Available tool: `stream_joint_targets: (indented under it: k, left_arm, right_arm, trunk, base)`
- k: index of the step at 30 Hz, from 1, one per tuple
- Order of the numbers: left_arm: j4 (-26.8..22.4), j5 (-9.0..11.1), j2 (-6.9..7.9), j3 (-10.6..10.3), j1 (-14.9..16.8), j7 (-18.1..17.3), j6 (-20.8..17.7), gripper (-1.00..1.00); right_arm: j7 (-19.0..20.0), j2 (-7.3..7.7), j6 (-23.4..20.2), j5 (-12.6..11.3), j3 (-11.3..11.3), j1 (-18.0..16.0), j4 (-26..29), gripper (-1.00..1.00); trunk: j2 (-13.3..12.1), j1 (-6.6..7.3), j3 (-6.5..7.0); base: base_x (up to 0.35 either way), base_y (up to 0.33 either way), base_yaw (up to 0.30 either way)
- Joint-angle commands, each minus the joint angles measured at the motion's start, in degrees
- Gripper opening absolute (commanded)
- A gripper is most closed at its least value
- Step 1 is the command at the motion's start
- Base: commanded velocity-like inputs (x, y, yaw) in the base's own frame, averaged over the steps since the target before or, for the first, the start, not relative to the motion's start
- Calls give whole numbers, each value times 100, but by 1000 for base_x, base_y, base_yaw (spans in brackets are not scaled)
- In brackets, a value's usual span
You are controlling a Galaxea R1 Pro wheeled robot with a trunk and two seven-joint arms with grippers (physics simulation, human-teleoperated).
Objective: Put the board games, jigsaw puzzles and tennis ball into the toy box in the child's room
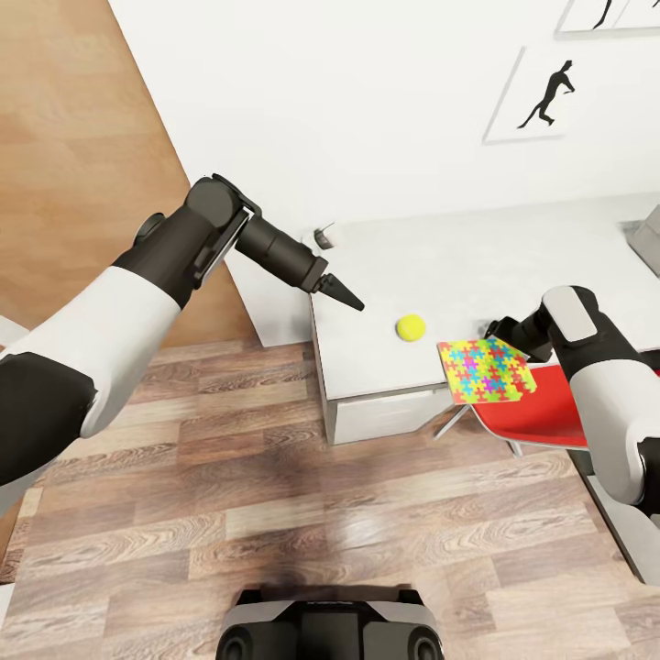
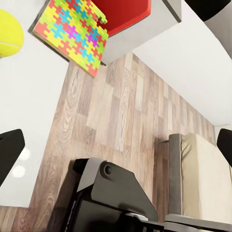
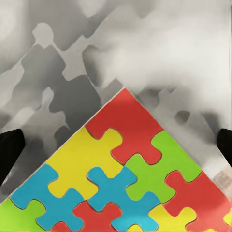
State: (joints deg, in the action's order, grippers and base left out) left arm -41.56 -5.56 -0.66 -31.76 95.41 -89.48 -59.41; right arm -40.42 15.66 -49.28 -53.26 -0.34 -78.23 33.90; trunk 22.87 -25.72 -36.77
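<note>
A white wall [image 1: 367, 101] with a framed silhouette print [image 1: 541, 96] backs the pale grey table [image 1: 477, 261], which runs from the centre to the right edge of the head view above wood-plank floor [image 1: 275, 513].

The left gripper [image 1: 346, 295] hangs over the table's left end, its dark fingers drawn to a point in the head view; in the left wrist view the fingertips [image 2: 8, 153] sit at opposite frame edges, so the jaws stand parted with nothing between them. The tennis ball [image 1: 411, 326] lies on the tabletop just right of that gripper, apart from it.

The right gripper [image 1: 506, 332] is at the table's front edge, over the far corner of the jigsaw puzzle [image 1: 486, 368], which overhangs the edge, tilted, above the red chair [image 1: 532, 408]. In the right wrist view the puzzle's corner [image 3: 125, 169] points between two widely spaced dark fingertips [image 3: 9, 152]; they do not touch it.

The tabletop behind the ball is bare up to the wall. At the right edge of the head view a grey object [image 1: 647, 229] is cut off. The left wrist view shows the bed [image 2: 203, 179] at lower right, past open floor, and the robot's base [image 2: 111, 198].
</note>
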Motion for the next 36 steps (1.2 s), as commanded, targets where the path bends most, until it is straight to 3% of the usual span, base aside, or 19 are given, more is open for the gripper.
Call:
stream_joint_targets:
  k: [1,14,36]
  left_arm:
    - [-2,-59,1,2,5,-52,-59,100]
    - [-2,-59,8,-3,4,-52,-59,100]
    - [-2,-59,119,-5,4,-52,-59,100]
  right_arm:
    - [-53,4,-4,61,-2,-1,-134,100]
    - [-84,9,16,59,-9,-37,1052,100]
    - [-93,37,-422,58,-45,-34,1654,100]
  trunk:
    - [5,-6,-9]
    - [5,-6,-9]
    - [5,-6,-9]
  base:
    - [0,0,0]
    - [0,0,0]
    - [0,0,0]
